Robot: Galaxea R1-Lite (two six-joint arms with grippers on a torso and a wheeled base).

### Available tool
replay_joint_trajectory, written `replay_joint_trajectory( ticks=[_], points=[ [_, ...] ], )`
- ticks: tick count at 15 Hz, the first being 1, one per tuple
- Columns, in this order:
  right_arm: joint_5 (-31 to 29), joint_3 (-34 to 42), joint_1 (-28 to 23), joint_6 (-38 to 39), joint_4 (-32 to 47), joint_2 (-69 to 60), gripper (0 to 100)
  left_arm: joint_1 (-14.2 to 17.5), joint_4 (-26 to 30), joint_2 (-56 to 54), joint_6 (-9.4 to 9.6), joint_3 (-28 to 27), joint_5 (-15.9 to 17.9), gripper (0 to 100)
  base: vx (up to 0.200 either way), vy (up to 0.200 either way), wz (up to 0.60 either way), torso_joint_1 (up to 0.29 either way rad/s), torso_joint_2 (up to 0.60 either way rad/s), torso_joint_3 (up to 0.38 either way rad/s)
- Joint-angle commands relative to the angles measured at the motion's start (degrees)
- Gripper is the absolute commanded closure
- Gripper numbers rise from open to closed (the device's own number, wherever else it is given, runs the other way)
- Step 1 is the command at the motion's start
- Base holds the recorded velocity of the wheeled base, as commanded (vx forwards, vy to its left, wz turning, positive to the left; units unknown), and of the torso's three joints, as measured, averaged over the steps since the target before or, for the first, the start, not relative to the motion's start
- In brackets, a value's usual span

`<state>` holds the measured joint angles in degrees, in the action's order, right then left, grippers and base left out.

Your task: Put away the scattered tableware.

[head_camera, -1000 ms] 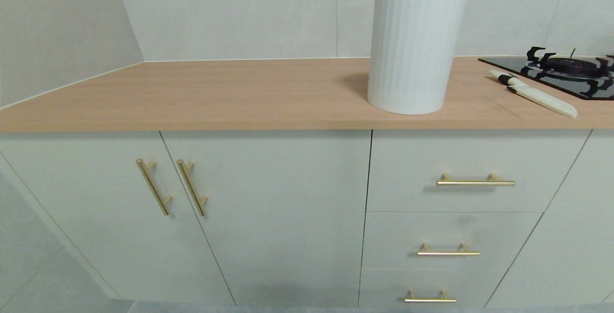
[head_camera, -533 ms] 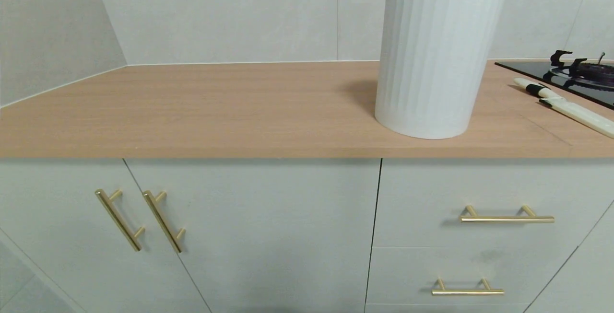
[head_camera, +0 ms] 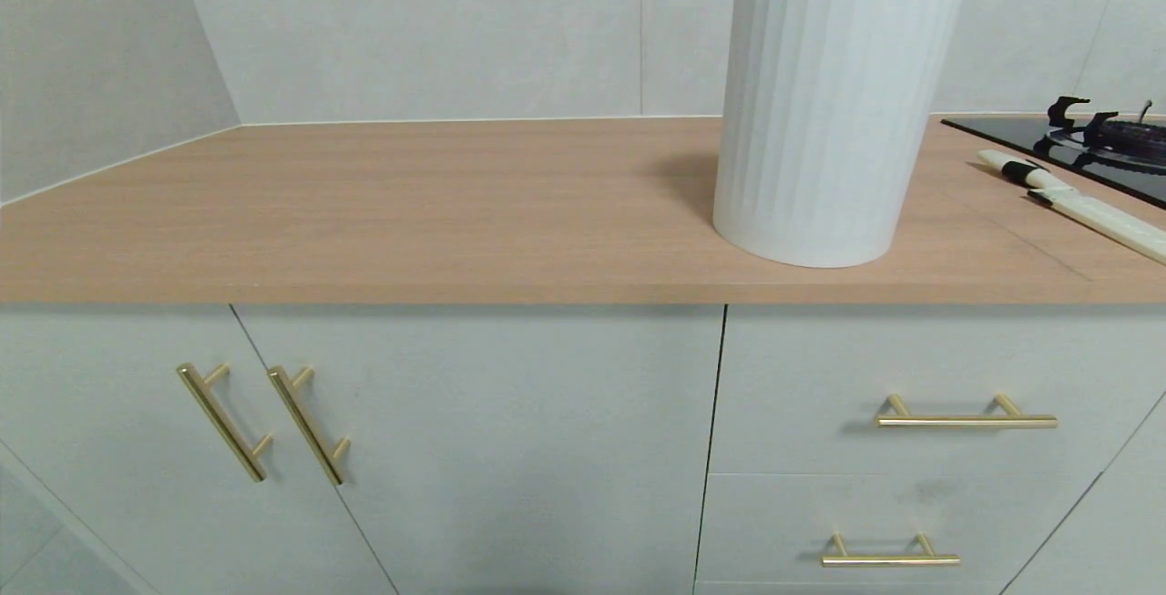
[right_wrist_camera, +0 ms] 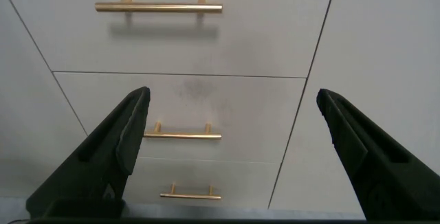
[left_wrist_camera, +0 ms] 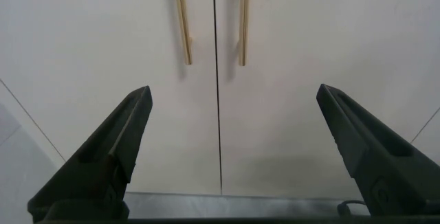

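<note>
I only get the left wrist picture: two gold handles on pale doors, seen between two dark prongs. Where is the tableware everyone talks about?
Observer: In the head view, a knife lies on the wooden countertop above those doors, close to the stove.
Operator: Is there anything up there to put it in?
Observer: A tall white ribbed container stands upright on the countertop, to the knife's left and not touching it.
Operator: And the other arm?
Observer: The right gripper is open and holds nothing. It faces a stack of drawers with gold handles.
</note>
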<state>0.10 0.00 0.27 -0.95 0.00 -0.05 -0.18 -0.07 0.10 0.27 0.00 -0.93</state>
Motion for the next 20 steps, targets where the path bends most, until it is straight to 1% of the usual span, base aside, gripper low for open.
replay_joint_trajectory(
  ticks=[1,8,20],
  points=[
    [0.0,0.0,0.1,0.0,0.0,0.0,0,0.0,0.0,0.1,0.0,0.0,0.0,0,0.0,-0.2,0.0,0.002,0.0,-0.007],
    [0.0,0.0,0.0,0.0,-0.1,0.1,0,0.0,0.0,0.1,-0.09,0.0,0.0,0,0.0,-0.2,0.0,0.003,0.0,0.002],
    [0.0,0.0,0.1,0.0,-0.1,0.0,0,0.0,0.0,0.1,-0.18,0.0,0.0,0,0.0,0.0,0.0,0.0,0.0,0.0]
  ],
)
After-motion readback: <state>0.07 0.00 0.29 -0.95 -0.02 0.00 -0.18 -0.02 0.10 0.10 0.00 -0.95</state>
